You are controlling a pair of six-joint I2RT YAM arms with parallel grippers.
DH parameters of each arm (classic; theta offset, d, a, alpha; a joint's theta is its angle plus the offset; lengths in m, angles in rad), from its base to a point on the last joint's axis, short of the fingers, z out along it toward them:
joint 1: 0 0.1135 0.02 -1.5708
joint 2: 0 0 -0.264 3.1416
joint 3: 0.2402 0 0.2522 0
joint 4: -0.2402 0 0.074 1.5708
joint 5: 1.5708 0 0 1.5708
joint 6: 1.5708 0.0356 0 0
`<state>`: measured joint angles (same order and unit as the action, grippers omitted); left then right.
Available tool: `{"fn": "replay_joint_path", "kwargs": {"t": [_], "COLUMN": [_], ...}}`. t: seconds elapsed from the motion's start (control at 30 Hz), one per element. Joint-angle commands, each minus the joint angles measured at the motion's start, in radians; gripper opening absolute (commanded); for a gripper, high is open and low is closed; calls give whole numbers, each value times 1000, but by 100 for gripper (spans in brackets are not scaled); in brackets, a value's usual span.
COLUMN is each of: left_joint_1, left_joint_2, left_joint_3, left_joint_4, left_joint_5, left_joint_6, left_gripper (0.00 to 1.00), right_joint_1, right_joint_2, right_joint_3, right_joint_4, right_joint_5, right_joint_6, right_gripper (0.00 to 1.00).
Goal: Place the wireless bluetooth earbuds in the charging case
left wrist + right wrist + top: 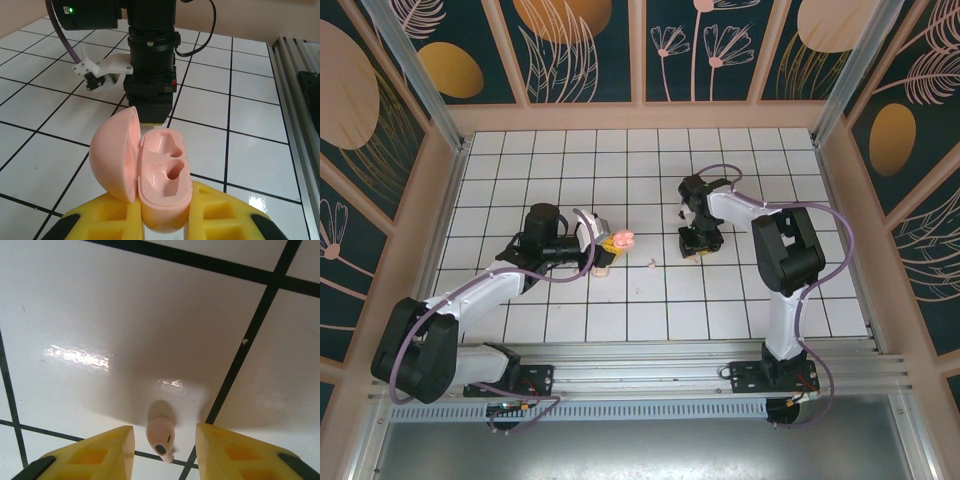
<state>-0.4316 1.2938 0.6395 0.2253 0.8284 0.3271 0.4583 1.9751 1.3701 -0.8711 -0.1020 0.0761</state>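
My left gripper (162, 217) is shut on the charging case (164, 172), a pale pink shell held between its yellow fingers (220, 215). The lid (114, 152) stands open to the left and both moulded wells are bare. From above, the case (621, 238) sits at the left gripper's tip (607, 250). My right gripper (164, 440) hangs just over the tiles, open, with one small pinkish earbud (160, 434) lying between its yellow fingers and a gap on each side. A second earbud (651, 263) lies loose on the floor between the two arms.
White tiled floor (650, 160) with dark grout lines, walled by a pale wooden frame (640, 115). The right arm (150, 65) stands close beyond the held case. A metal rail (650, 365) runs along the near edge.
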Motion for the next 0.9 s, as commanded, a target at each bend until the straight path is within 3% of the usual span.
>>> {"fn": "replay_joint_path", "kwargs": {"t": [0.0,0.37,0.57,0.87], "left_joint_1": [-4,-4,-4,-4], "left_joint_2": [-7,2,2,3], "left_joint_3": [12,17,17,19], "left_joint_4": [-13,-16,-17,-18], "left_joint_5": [11,16,14,15], "left_joint_6": [-1,-3,-2,-3], "left_gripper": [16,16,16,16], "right_joint_1": [8,6,6,8], "right_joint_2": [17,27,24,22], "right_joint_3": [16,0,-16,-40], "right_joint_4": [8,40,35,40], "right_joint_5": [4,-14,4,7], "right_joint_6": [-11,-9,-8,-2], "right_gripper": [36,25,29,26]}}
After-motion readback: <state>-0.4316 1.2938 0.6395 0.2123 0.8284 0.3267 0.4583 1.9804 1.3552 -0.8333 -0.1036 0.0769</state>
